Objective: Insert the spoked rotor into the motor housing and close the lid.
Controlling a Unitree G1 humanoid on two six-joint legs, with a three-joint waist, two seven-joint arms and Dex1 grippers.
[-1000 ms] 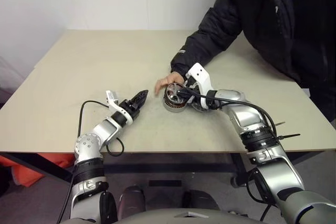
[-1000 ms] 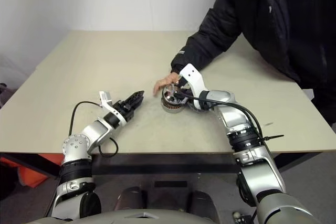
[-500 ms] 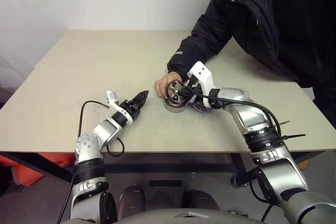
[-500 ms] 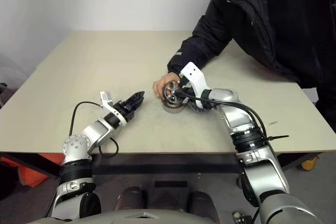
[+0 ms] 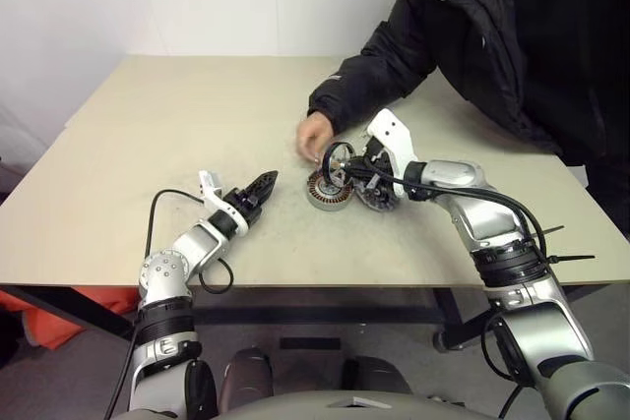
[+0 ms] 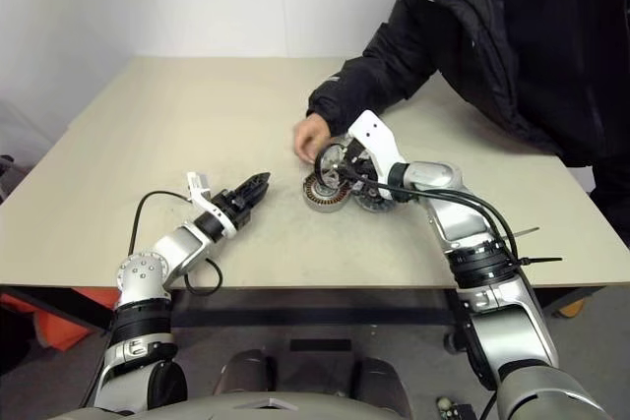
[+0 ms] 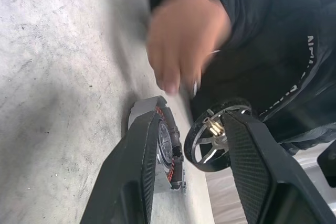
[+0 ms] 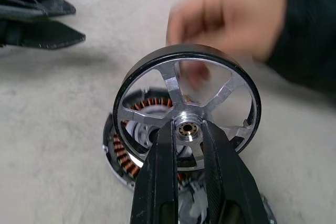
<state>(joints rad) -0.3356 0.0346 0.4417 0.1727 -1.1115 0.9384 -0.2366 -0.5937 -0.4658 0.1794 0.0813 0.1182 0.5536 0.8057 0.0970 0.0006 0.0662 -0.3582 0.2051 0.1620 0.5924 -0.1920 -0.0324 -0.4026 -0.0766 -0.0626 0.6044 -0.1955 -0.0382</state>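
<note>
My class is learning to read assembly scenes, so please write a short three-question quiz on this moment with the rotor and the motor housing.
1. True or false: the spoked rotor already sits inside the motor housing.
2. What grips the rotor's hub? A) the right gripper B) the left gripper C) the person's hand
3. Fill in: the left gripper's jaws are ____ and hold nothing.

Key:
1. False; it is held above the housing, which lies on the table.
2. A
3. open
</note>
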